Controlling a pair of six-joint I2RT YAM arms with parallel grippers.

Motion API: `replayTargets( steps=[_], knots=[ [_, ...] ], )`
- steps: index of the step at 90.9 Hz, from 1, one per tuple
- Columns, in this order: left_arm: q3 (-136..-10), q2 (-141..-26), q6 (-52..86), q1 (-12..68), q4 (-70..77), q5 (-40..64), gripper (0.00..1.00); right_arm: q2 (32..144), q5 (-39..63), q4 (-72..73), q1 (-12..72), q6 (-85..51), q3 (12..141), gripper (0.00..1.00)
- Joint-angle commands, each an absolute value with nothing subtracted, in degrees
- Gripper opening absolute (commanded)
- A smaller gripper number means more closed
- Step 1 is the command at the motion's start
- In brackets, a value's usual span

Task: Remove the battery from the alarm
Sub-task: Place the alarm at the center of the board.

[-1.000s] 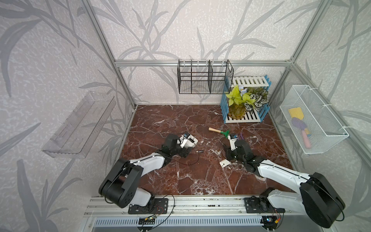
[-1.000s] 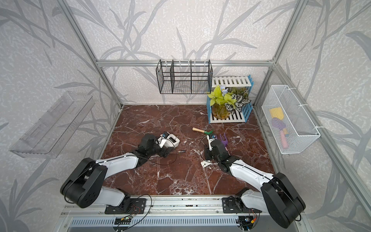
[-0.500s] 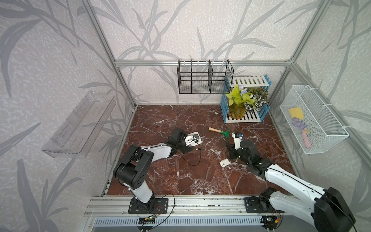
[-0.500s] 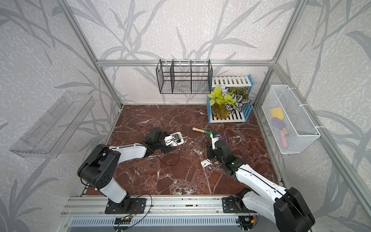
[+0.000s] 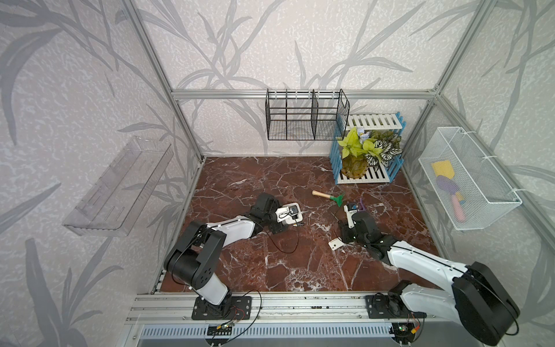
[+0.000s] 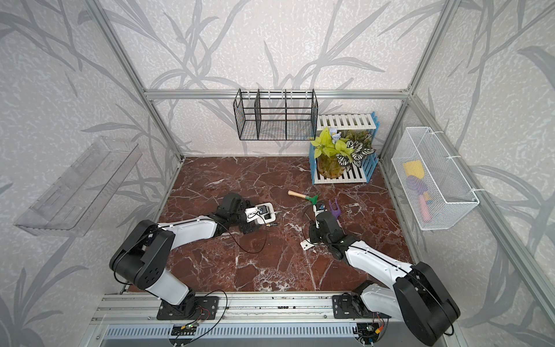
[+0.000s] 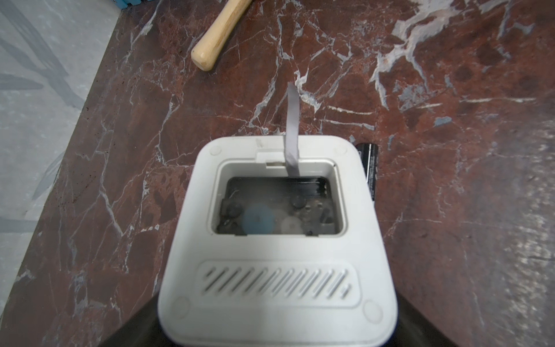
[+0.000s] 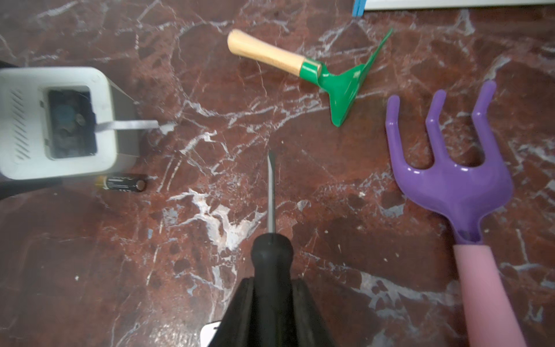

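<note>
Left claw (image 7: 276, 327) clamps the smooth, rounded white alarm (image 7: 276, 264), glossy black cylindrical battery (image 8: 121, 182) just beside it; right claw (image 8: 271, 300) pinches the screwdriver (image 8: 271, 252).

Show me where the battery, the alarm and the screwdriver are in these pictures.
battery (image 8: 121, 182): right wrist view, middle of its dark body.
alarm (image 7: 276, 248): left wrist view, white back between recess and grille.
screwdriver (image 8: 271, 255): right wrist view, black handle behind the shaft.

We've got left arm (image 5: 234, 229) & right arm (image 5: 420, 264): white link shells, blk joints/wrists, thin blk cable (image 5: 288, 251) off left, blk base plates (image 5: 222, 306).
</note>
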State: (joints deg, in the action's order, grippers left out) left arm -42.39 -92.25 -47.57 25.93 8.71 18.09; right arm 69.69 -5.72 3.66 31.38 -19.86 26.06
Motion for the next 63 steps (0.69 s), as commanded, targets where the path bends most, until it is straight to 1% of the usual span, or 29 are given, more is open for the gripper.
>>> replayTargets(
  steps=[1,13,17,34,47,54,63],
  knots=[
    [-42.4,-94.4,-44.2,26.3,4.7,16.4,0.6,72.6,-8.1,5.6,31.1,-20.2,27.1,0.07],
    [-44.1,-96.0,-42.6,26.3,2.3,14.7,0.63,78.6,-9.4,6.5,30.7,-21.0,28.6,0.11],
    [-44.4,-96.2,-42.3,26.3,1.3,14.5,0.66,80.6,-9.6,6.4,30.5,-21.2,29.3,0.12],
    [-43.4,-95.5,-41.3,26.3,-0.3,13.7,0.79,85.2,-9.7,5.6,30.5,-22.2,31.0,0.26],
    [-42.5,-94.8,-41.1,26.1,-0.5,12.9,0.87,85.1,-10.1,4.4,30.5,-22.2,31.5,0.37],
    [-42.6,-94.5,-40.4,25.6,-0.7,12.9,0.9,83.8,-10.0,3.5,30.4,-22.4,31.6,0.44],
    [-42.5,-93.6,-39.1,24.8,-0.7,13.1,0.97,80.5,-9.7,1.7,30.4,-22.3,31.6,0.52]
  ],
)
